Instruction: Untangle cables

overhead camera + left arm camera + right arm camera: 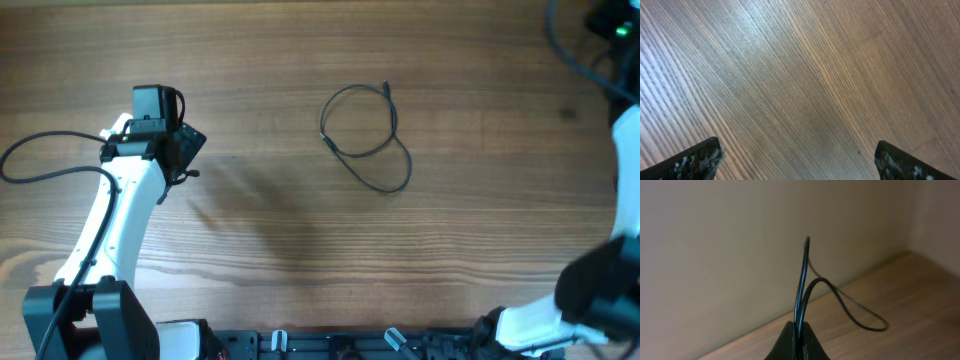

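Note:
One thin black cable lies in a loose loop on the wooden table, just right of centre, its small plug end pointing to the back. My left gripper hovers well to the left of it; the left wrist view shows it open over bare wood with nothing between the fingertips. My right gripper is shut on another thin black cable: two strands rise from the jaws, and one curves over in the air. In the overhead view the right gripper itself cannot be made out.
The left arm's thick black wire loops over the table at the far left. The right arm and its dark wires fill the right edge. A plain wall stands behind the table in the right wrist view.

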You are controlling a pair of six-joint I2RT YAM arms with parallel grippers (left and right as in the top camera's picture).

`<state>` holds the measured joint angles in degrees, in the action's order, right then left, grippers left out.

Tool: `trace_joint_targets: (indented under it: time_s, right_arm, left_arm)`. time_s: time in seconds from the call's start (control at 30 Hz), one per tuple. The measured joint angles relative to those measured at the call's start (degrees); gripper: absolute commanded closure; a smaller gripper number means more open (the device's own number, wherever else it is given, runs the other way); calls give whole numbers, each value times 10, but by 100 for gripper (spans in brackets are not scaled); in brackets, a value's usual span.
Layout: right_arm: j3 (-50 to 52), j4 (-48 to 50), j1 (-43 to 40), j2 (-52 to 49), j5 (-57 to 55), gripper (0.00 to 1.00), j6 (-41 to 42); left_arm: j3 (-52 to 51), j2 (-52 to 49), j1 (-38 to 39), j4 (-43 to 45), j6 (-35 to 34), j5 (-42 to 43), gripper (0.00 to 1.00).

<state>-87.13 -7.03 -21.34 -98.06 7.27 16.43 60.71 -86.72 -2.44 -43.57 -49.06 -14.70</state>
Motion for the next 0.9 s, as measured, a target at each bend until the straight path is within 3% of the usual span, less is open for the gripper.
trace_joint_targets:
  time_s: [0.13,0.47,0.5,0.53,0.57,0.6,0.77,0.9]
  right_arm:
    - [1,119,-75,-139,0,95,-2]
    - [6,191,-99,-320,0,95,-2]
    - [7,198,-99,-322,3,86,-2]
    - [7,205,-99,-322,9,44,-2]
    - [7,214,-99,-322,24,14,-4]
    - [6,215,-99,-322,39,0,-5]
    - [6,167,-99,-318,100,0,-7]
    - [7,81,-99,-268,9,0,3]
  left_arm:
    - [0,0,0,1,0,0,0]
    - [0,0,0,0,0,0,0]
    - [0,0,0,0,0,0,0]
    - [0,0,0,0,0,0,0]
    - [0,0,0,0,0,0,0]
    - [0,0,0,0,0,0,0]
    - [0,0,0,0,0,0,0]
    - [0,0,0,0,0,0,0]
